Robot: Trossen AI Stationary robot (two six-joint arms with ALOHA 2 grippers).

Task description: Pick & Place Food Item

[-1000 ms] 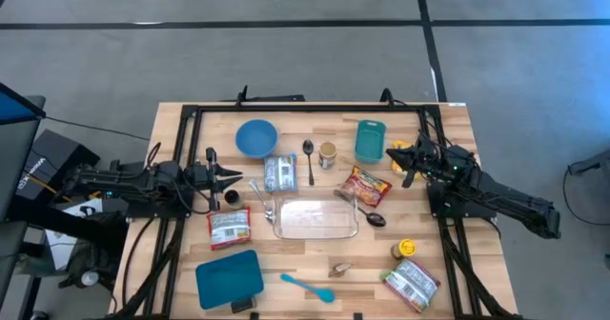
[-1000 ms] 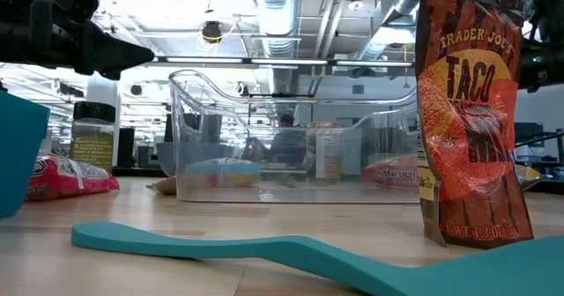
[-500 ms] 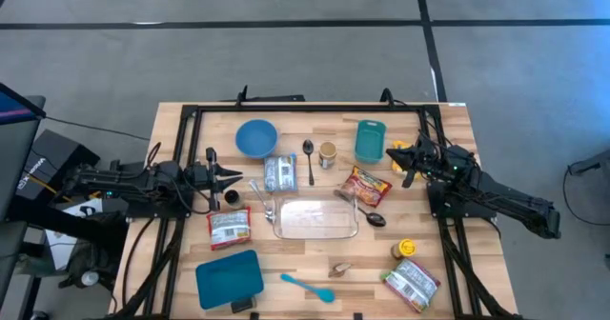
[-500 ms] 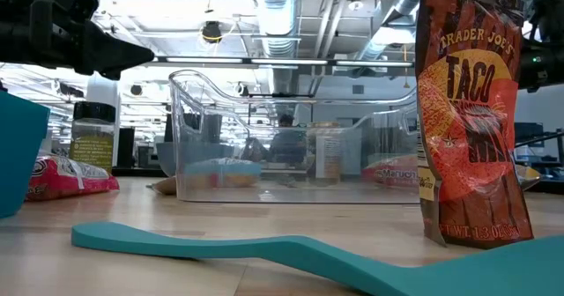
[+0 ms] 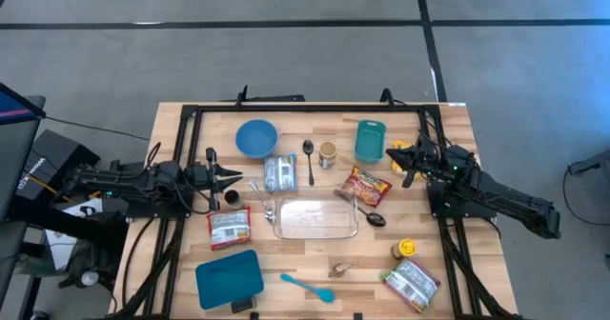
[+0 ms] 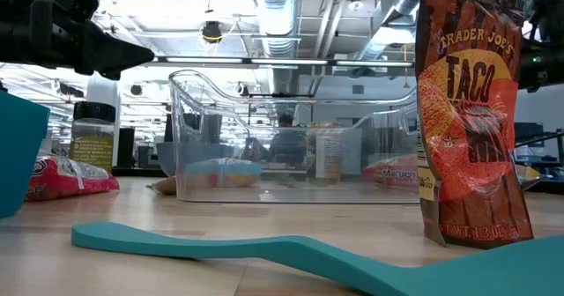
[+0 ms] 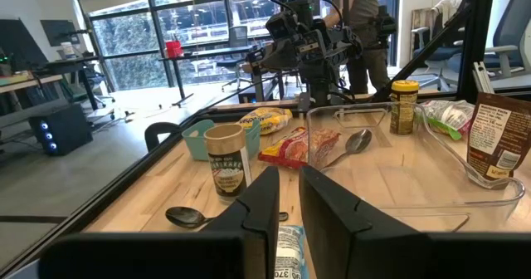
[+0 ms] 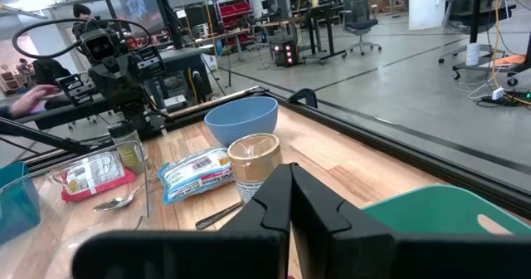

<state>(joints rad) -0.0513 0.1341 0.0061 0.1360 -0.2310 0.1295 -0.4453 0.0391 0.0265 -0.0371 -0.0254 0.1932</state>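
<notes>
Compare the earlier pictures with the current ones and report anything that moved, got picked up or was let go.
Nothing visibly changed. The left pincer hangs empty at the table's left edge, the right pincer empty and shut at the right edge, and the clear container and the taco bag sit where they were.

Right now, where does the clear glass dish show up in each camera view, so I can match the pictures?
High view: clear glass dish at the table's middle.
Low view: clear glass dish fills the centre, behind the teal spatula.
Left wrist view: its rim at right, clear glass dish.
Right wrist view: only a glass edge at far left, clear glass dish.
Shared landmark: the spice jar next to it.
</notes>
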